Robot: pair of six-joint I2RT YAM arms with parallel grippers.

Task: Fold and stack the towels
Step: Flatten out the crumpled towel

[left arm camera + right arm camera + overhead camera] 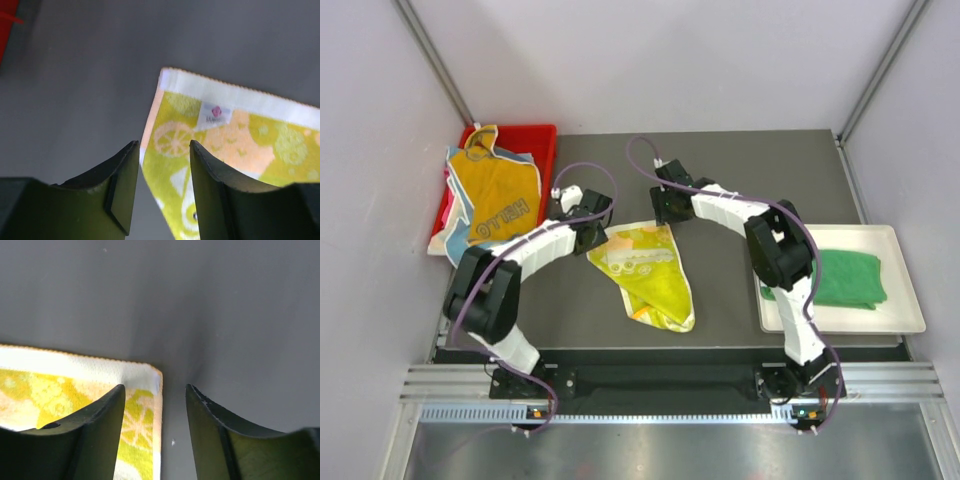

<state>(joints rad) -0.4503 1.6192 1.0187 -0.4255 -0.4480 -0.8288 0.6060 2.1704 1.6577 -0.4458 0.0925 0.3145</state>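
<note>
A yellow pastel-patterned towel [645,270] lies partly folded and rumpled in the middle of the table. My left gripper [597,236] hovers open over its far left corner; in the left wrist view the towel's left edge [170,145] runs between the fingers [125,175], untouched. My right gripper [667,212] stands open over the far right corner, whose white hem [140,375] shows between the jaws. A green towel [842,278] lies folded on the white tray [900,322]. The orange-yellow "HELLO" towel [502,195] drapes over the red bin [538,135], with a light blue towel [460,205] under it.
The red bin stands at the table's far left, the white tray at the right near edge. Grey walls [380,120] close in both sides and the back. Both arms arch over the table's middle.
</note>
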